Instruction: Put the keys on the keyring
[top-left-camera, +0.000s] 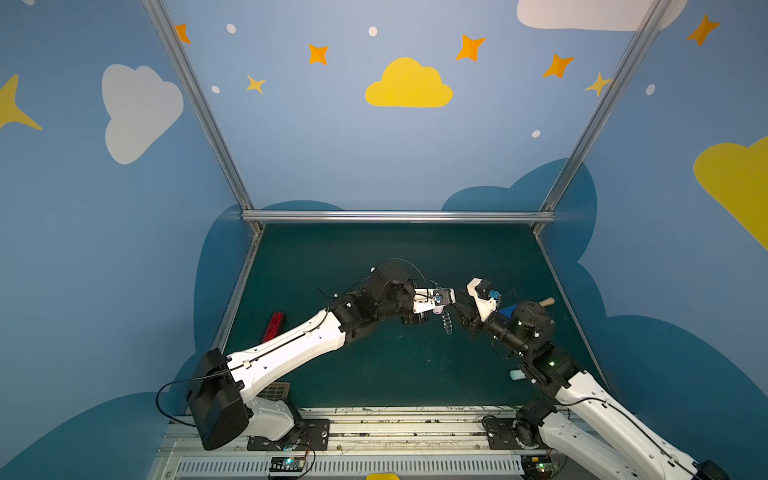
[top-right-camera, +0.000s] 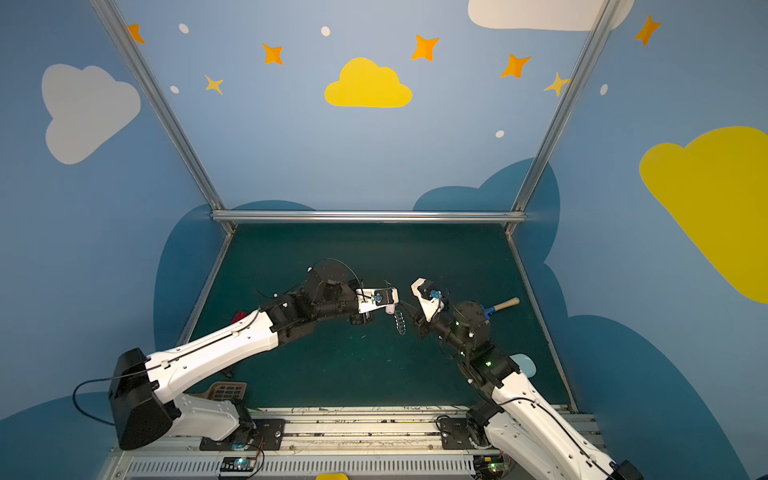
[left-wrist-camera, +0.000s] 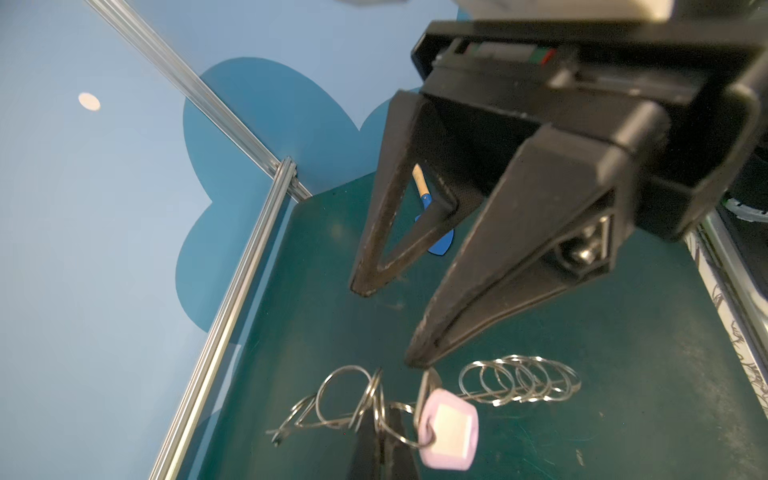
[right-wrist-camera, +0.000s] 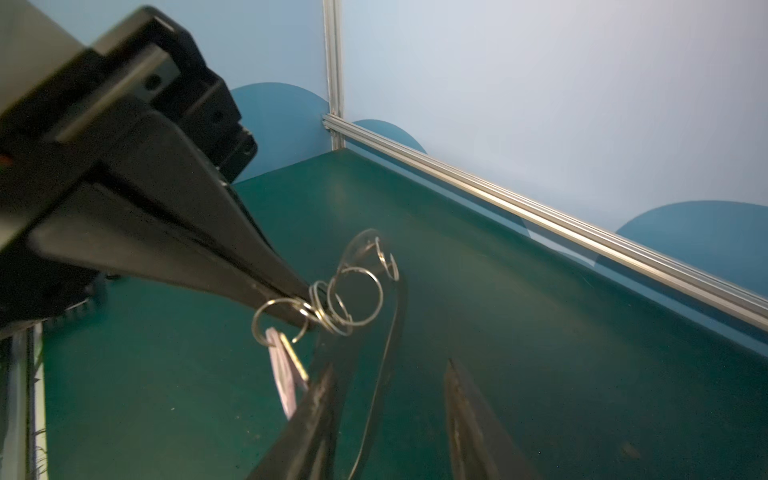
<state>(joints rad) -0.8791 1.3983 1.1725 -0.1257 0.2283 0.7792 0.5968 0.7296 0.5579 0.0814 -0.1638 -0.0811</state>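
Nearest: a pale blue spatula (top-left-camera: 517, 375) is seen beside the right arm and a red gadget (top-left-camera: 274, 326) beside the left arm. Both lie well apart from the work.
Left gripper (right-wrist-camera: 305, 305): its jaws are pressed together on a split ring of the keyring, which is carried above the green table (top-left-camera: 395, 374).
Keyring (right-wrist-camera: 365, 357): the grey plate is hung from that pinched ring, between the two grippers. Its long axis runs downward and toward the near edge, with the row of rings strung along it. Whether its lower end touches the table cannot be told.
Key (left-wrist-camera: 449, 428): it is seen dangling by its pale head from a split ring just beside the left fingertips. It is judged to be threaded on already.
Right gripper (left-wrist-camera: 392, 326): its jaws stand apart and nothing is held. It is aimed at the plate from the right, just beside it and seemingly clear of it.
Deciding relation: the plate lies edge-on before the parted right jaws, to their left in both top views. The left gripper is the nearer, being the only one in contact. Any fresh grasp by the right would have to be made across the plate's thin face, not along its length.
Farthest: a blue tool with a wooden handle (top-left-camera: 544, 302) lies behind the right arm and is not involved.
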